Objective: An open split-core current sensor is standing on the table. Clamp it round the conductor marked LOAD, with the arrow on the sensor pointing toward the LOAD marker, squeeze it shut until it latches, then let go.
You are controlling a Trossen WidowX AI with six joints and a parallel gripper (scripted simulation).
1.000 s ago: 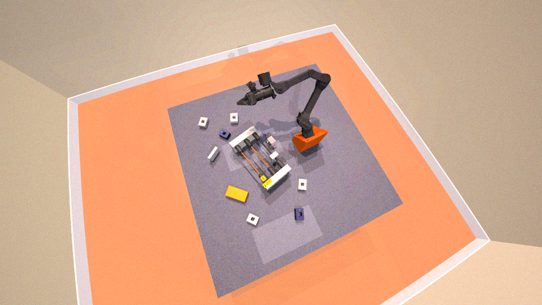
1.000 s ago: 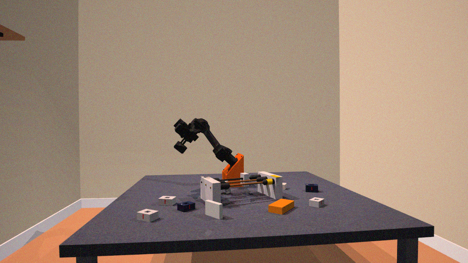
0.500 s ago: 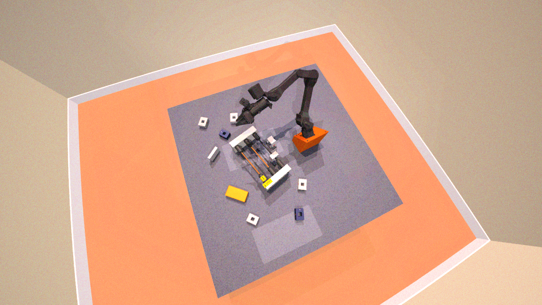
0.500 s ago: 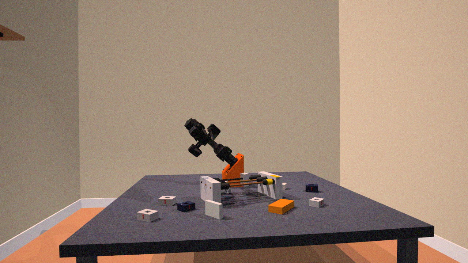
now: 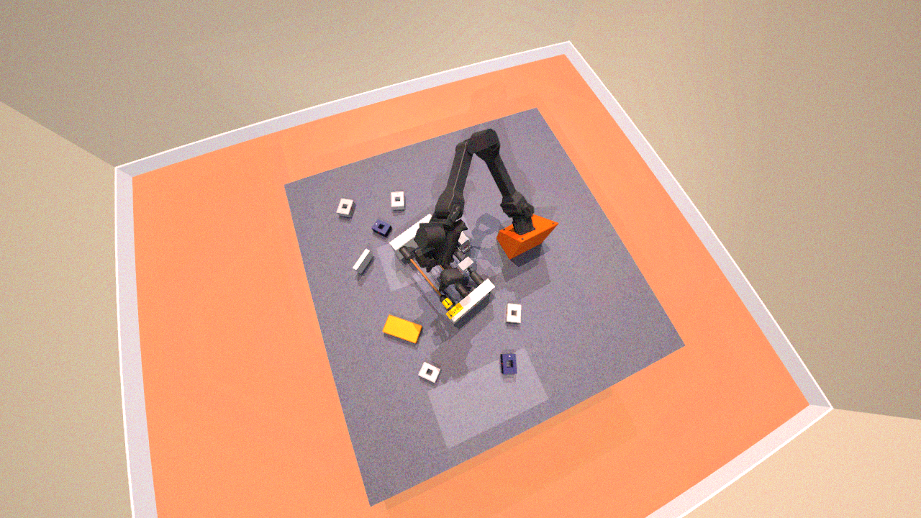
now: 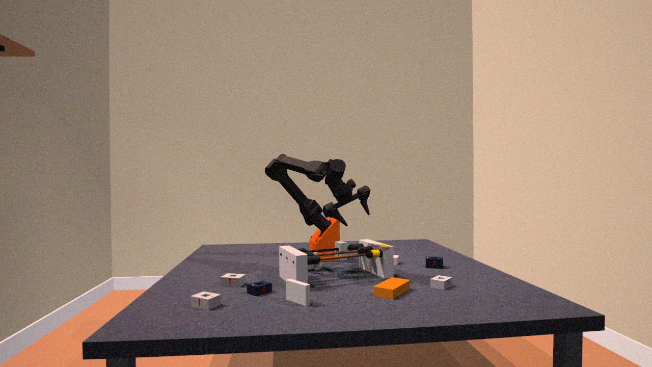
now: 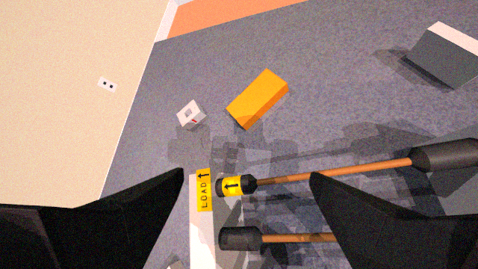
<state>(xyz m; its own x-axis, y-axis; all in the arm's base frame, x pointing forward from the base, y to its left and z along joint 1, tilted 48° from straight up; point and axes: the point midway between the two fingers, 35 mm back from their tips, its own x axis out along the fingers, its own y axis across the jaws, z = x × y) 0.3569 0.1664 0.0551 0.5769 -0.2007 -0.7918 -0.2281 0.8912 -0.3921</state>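
In the top view's terms, our gripper (image 5: 444,267) (image 6: 357,219) (image 7: 246,175) hangs over the rack (image 5: 472,301) (image 6: 293,264) (image 7: 202,239), fingers wide apart and holding nothing. The LOAD rod (image 5: 426,277) (image 6: 342,257) (image 7: 284,179) lies on the rack's left-edge side. Two white pieces (image 5: 465,264) sit toward the right edge; we cannot tell if they form the sensor. The orange block (image 5: 402,329) (image 6: 391,288) (image 7: 257,99) lies nearer the left edge.

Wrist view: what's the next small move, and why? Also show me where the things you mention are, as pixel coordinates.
Probably ease the open end effector (image 5: 440,267) (image 6: 357,219) (image 7: 246,175) away from the LOAD rod (image 5: 426,277) (image 6: 342,257) (image 7: 284,179), toward the sensor: nothing sits between the fingers, and the rod's visible copper carries no clamp.
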